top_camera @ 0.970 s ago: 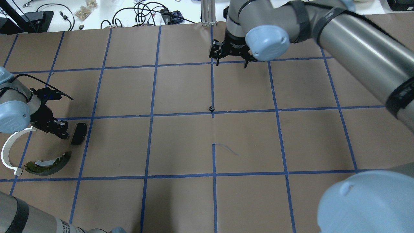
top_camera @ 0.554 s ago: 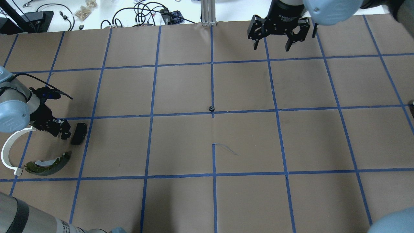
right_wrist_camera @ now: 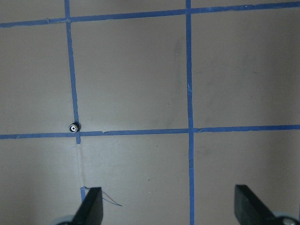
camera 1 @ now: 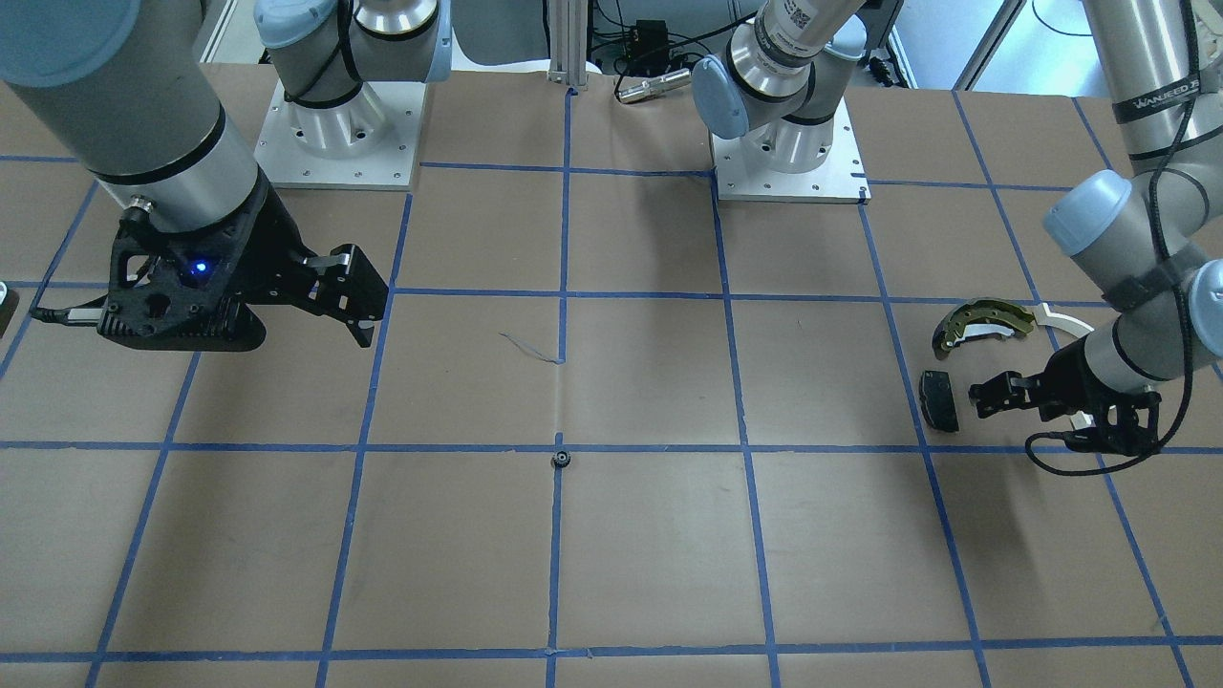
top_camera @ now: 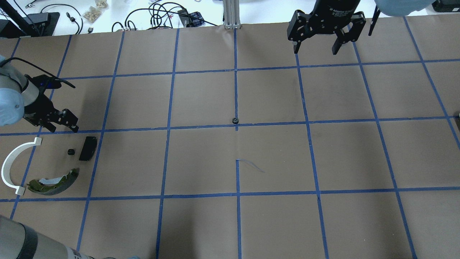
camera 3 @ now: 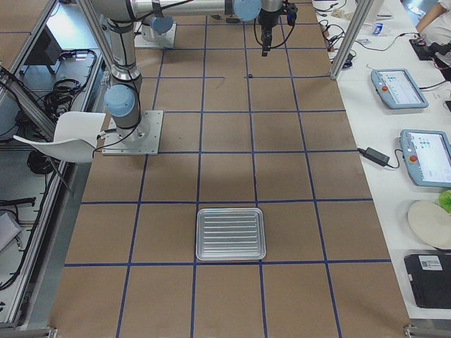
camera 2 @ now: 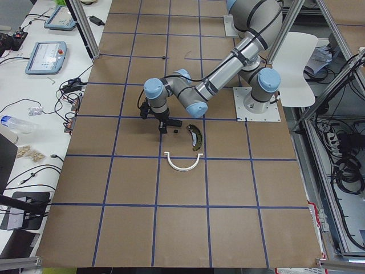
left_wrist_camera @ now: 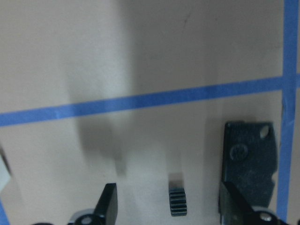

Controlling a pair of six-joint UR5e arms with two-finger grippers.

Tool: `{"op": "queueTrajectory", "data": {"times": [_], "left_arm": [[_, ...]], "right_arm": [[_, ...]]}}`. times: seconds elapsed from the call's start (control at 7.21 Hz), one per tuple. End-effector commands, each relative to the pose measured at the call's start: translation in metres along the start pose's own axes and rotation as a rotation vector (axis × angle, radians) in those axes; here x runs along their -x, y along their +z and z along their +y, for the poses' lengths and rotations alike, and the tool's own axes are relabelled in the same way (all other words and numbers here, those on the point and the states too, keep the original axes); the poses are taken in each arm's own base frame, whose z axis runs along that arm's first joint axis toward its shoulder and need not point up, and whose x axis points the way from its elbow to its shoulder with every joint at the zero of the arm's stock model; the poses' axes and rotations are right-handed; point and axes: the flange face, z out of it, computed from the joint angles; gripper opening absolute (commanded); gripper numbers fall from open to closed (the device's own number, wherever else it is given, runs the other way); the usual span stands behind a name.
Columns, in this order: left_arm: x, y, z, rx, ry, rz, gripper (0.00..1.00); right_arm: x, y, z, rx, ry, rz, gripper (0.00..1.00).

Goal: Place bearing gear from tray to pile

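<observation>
The pile lies at the overhead view's left: a white plastic arc (top_camera: 14, 162), an olive-gold brake shoe (top_camera: 54, 181), a black pad (top_camera: 88, 148) and a small black gear (top_camera: 71, 151). My left gripper (top_camera: 64, 128) is open and empty, raised just beyond the pile. In the left wrist view the gear (left_wrist_camera: 178, 201) lies on the paper between the open fingers, beside the pad (left_wrist_camera: 248, 166). A second small gear (top_camera: 234, 120) lies at the table's middle. My right gripper (top_camera: 316, 45) is open and empty, high at the far side. The metal tray (camera 3: 230, 234) holds nothing.
The table is brown paper with a blue tape grid (top_camera: 237, 126). Cables and small bags (top_camera: 93, 12) lie on the white bench beyond the far edge. An aluminium post (top_camera: 230, 14) stands at the far middle. The tray is at the robot's right end of the table.
My left gripper has lifted away from the pile, and a small gear now shows beside the black pad. My right gripper has swung from the far middle to the right and risen.
</observation>
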Motion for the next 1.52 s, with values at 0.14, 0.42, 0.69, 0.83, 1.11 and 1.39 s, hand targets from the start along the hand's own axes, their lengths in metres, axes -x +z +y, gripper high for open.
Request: {"op": "queueTrajectory", "data": {"times": [0.14,0.42,0.69,0.83,1.11,1.39], "left_arm": [[-0.143,-0.062,-0.05,-0.045,-0.028,0.007,1.0],[-0.258,-0.058,-0.057,-0.059,-0.047,0.003,1.0],[-0.351,-0.053,-0.062,-0.162,0.083,-0.003,1.0],[-0.384,-0.037,-0.058,-0.14,0.123,0.026,1.0],[-0.457,-0.008,-0.053,-0.174,0.187,0.121,1.0],[-0.496,0.023,-0.045,-0.149,0.22,0.113,1.0]], "right_arm": [[-0.002,-0.012,0.004,-0.019,-0.041,0.0,1.0],[-0.003,-0.013,0.004,-0.025,-0.043,0.011,1.0],[-0.003,-0.014,0.006,-0.022,-0.043,0.011,1.0],[-0.008,-0.016,0.01,-0.013,-0.039,0.039,1.0],[-0.016,-0.019,0.029,0.04,-0.029,0.112,1.0],[-0.014,-0.015,0.051,0.053,-0.028,0.101,1.0]]}}
